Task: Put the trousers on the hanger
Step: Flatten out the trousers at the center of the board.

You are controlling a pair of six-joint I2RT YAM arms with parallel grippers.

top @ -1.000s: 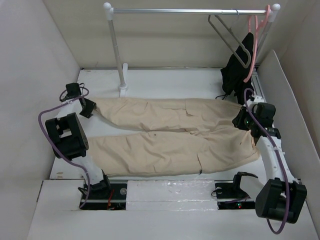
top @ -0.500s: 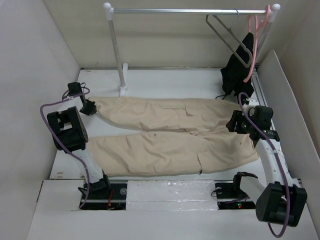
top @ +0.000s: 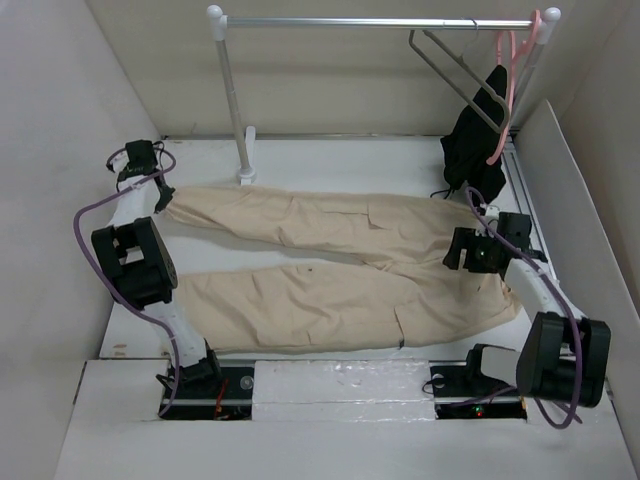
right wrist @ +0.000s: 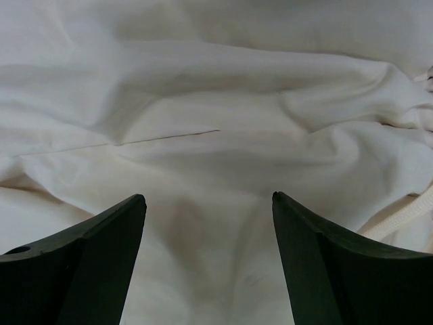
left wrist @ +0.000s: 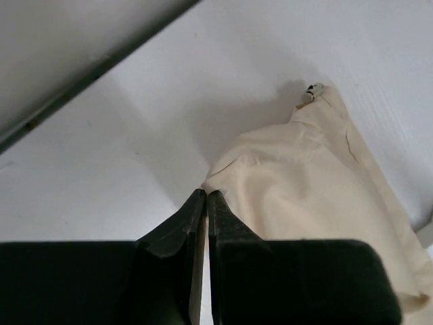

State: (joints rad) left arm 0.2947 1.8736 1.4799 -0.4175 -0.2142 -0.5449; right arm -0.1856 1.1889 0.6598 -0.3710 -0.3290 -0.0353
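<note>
We see the trousers (top: pixel 420 270) lying flat on the white table (top: pixel 350 160). The two long legs point to the left side. The waist is on the right side. The far leg slants a little toward the back corner, and the near leg lies closer to the arm bases. The left gripper (top: pixel 162 202) is at the very end of the far leg. In the left wrist view its two black fingers (left wrist: pixel 183 223) are pressed tight together. The edge of the beige cloth (left wrist: pixel 304 183) sits right at their tips, so we think the left gripper (left wrist: pixel 205 196) is pinching the trousers there. A bit of the cloth is bunched up and lifted off the table (left wrist: pixel 169 101) beside the fingers. The right gripper (top: pixel 452 250) is over the waist end of the trousers. In the right wrist view its fingers (right wrist: pixel 95 250) are spread wide apart, and nothing is between them. We see only soft, wrinkled cloth (right wrist: pixel 203 122) under the right gripper (right wrist: pixel 208 196). A white drawstring (right wrist: pixel 406 210) peeks in at the right edge of that view. The hanger (top: pixel 452 80) is well apart from the trousers. It hangs tilted on the silver rail (top: pixel 380 21) at the back, near the right end. Just beside it a pink hanger (top: pixel 508 90) holds a black garment (top: pixel 472 140).
</note>
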